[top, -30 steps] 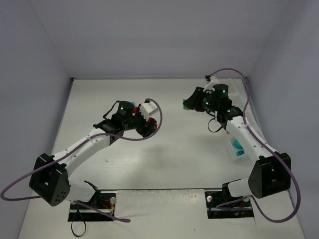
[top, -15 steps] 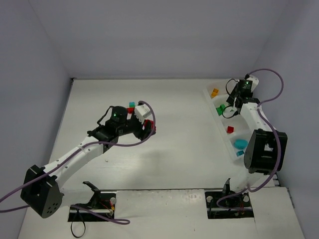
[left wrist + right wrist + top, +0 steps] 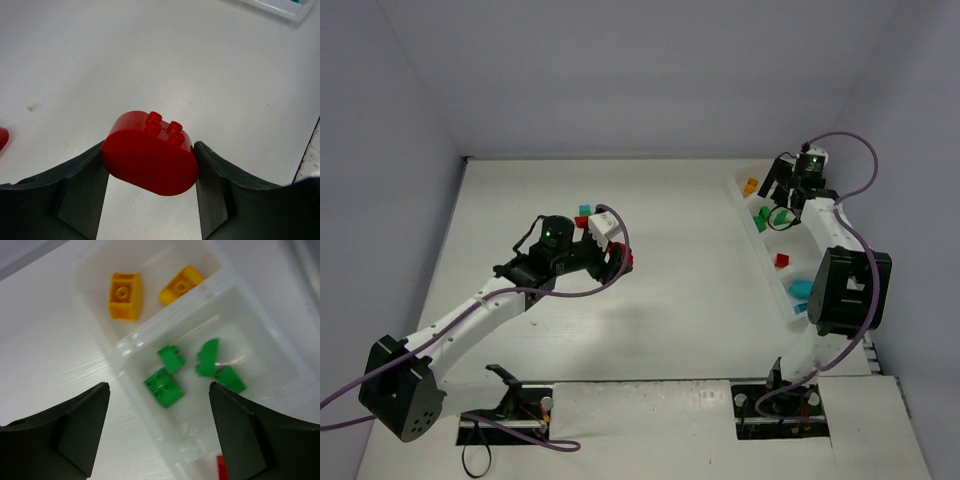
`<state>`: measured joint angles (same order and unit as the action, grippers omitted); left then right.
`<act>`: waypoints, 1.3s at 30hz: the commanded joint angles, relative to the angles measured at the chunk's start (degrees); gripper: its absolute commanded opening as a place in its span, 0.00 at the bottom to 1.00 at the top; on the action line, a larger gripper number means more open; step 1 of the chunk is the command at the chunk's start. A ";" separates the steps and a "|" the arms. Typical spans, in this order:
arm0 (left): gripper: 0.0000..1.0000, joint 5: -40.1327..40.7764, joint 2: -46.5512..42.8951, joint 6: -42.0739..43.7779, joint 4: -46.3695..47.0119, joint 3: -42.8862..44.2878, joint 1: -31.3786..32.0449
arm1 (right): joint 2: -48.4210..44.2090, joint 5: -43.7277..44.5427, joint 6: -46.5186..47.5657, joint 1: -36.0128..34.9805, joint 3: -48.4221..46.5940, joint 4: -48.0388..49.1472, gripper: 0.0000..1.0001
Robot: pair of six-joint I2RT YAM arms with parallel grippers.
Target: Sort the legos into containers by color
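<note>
**Obs:** Right arm has swung from mid-table out to the far end of the tray since a second ago, and the green piece it carried has left its fingers. Left arm has barely shifted.

**Op:** Right gripper?

**Obs:** Your right gripper hangs spread over the green compartment, with nothing between the fingers. Four green bricks lie loose below it. Two orange-yellow bricks sit in the next compartment, farther out.

**Op:** Left?

**Obs:** Your left gripper pinches a red rounded brick clear of the table. The brick's long axis runs finger to finger.

**Op:** Where does it go?

**Obs:** My read is the red compartment, one slot nearer than the green, which already holds a red piece. It lies well to the right of your left gripper, right across the table. Your right arm is much the nearer of the two and sits over that same tray, so expect crowding if both stay there.

**Op:** Anything unsorted?

**Obs:** A teal brick and a loose red brick lie on the table just far of your left wrist.
</note>
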<state>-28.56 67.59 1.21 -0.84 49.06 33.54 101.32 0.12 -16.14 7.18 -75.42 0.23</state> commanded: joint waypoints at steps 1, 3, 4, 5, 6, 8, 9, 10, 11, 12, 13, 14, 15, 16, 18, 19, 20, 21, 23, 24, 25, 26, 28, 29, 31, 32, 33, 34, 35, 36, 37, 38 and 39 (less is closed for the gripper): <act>0.18 -1.85 -1.59 0.02 6.02 1.48 0.30 | -9.53 -16.65 1.03 -1.46 1.41 2.93 0.77; 0.18 -2.03 -1.50 0.63 6.90 1.57 0.39 | -11.92 -24.43 0.32 -3.13 2.81 3.55 0.76; 0.18 -2.12 -1.15 0.98 6.99 1.74 0.39 | -14.02 -30.47 -0.20 -5.40 3.95 3.64 0.75; 0.18 -2.12 -0.97 1.25 6.99 2.26 0.39 | -14.83 -33.40 -1.42 -6.73 4.40 3.72 0.75; 0.21 -2.03 -0.80 1.51 6.99 2.53 0.30 | -15.62 -36.30 -1.96 -8.65 4.84 3.90 0.75; 0.21 -2.29 -0.10 2.04 6.91 3.15 0.30 | -17.55 -42.18 -3.19 -13.58 5.98 4.25 0.76; 0.21 -2.38 0.17 2.21 6.64 3.93 0.39 | -18.25 -43.70 -4.76 -15.25 6.59 4.86 0.76; 0.21 -2.47 0.43 2.30 6.64 4.20 0.30 | -19.31 -44.84 -5.73 -18.22 7.82 6.09 0.76; 0.21 -2.56 0.61 2.22 6.64 4.55 0.30 | -19.66 -45.81 -6.44 -19.91 8.35 6.53 0.77; 0.21 -2.56 0.61 2.13 6.64 4.99 0.30 | -20.02 -46.00 -8.62 -21.23 8.79 6.97 0.78; 0.21 -2.64 0.61 2.04 6.73 5.17 0.30 | -20.37 -46.52 -9.51 -22.63 9.32 7.67 0.78; 0.21 -2.73 0.61 1.95 6.73 5.43 0.30 | -20.46 -47.40 -10.39 -25.43 10.11 9.68 0.78; 0.21 -2.73 0.61 1.78 6.90 5.70 0.30 | -20.46 -47.75 -12.05 -26.94 10.38 10.49 0.79; 0.21 -2.65 0.61 1.69 6.99 5.87 0.30 | -20.37 -47.67 -12.59 -28.35 10.47 11.45 0.79; 0.21 -2.30 0.44 1.69 6.91 6.14 0.39 | -20.02 -46.71 -12.86 -31.87 10.29 11.55 0.81; 0.21 -2.21 0.43 1.86 6.91 6.31 0.39 | -19.58 -46.53 -13.30 -32.57 10.29 11.72 0.81; 0.21 -2.03 0.35 1.95 6.91 6.31 0.30 | -19.32 -46.53 -13.48 -33.28 10.29 11.98 0.81; 0.21 -1.94 0.35 2.13 6.73 6.40 0.30 | -18.97 -46.61 -13.74 -34.59 10.12 12.16 0.81; 0.21 -2.03 0.43 2.30 6.47 6.75 0.39 | -18.53 -46.70 -14.27 -35.83 9.94 13.13 0.81; 0.21 -2.03 0.43 2.22 6.47 6.75 0.30 | -18.18 -46.70 -14.44 -36.88 9.59 13.48 0.81; 0.21 -2.12 0.52 2.21 6.47 6.75 0.39 | -18.00 -46.79 -14.62 -37.41 9.41 13.74 0.81; 0.21 -2.03 0.44 2.30 6.47 6.67 0.39 | -17.65 -46.70 -14.71 -37.76 9.24 13.66 0.81; 0.21 -2.03 0.44 2.13 6.55 6.75 0.30 | -16.95 -46.27 -15.06 -38.64 9.06 13.83 0.80; 0.21 -2.12 0.35 2.04 6.73 6.75 0.30 | -16.77 -46.09 -15.06 -38.99 9.06 13.83 0.80; 0.21 -2.12 0.26 2.04 6.73 6.84 0.39 | -16.15 -45.56 -15.15 -39.70 9.32 13.83 0.78; 0.21 -2.12 0.17 2.04 6.73 7.01 0.39 | -15.98 -45.12 -15.15 -39.96 9.50 13.83 0.77; 0.21 -2.12 0.08 2.13 6.64 7.19 0.39 | -15.63 -44.95 -15.23 -40.14 9.50 13.75 0.77; 0.21 -2.20 0.17 2.04 6.64 7.19 0.30 | -15.45 -44.77 -15.15 -40.40 9.59 13.75 0.74; 0.21 -2.21 0.08 2.13 6.47 7.28 0.30 | -15.36 -44.59 -15.23 -40.66 9.59 13.75 0.73; 0.21 -2.21 0.08 2.21 6.47 7.37 0.39 | -15.10 -44.42 -15.32 -40.75 9.59 13.75 0.69; 0.21 -2.21 0.08 2.30 6.47 7.37 0.30 | -14.92 -44.59 -15.24 -40.93 9.50 13.75 0.57; 0.21 -2.12 0.17 2.22 6.38 7.28 0.30 | -14.83 -44.68 -15.24 -40.93 9.50 13.75 0.52; 0.21 -2.12 0.26 2.21 6.29 7.19 0.39 | -14.92 -44.51 -15.15 -41.02 9.50 13.75 0.43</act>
<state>-29.76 69.10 2.61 1.45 52.42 33.54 86.70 -44.27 -31.03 -33.26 -64.49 9.98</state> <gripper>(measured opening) 0.555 0.481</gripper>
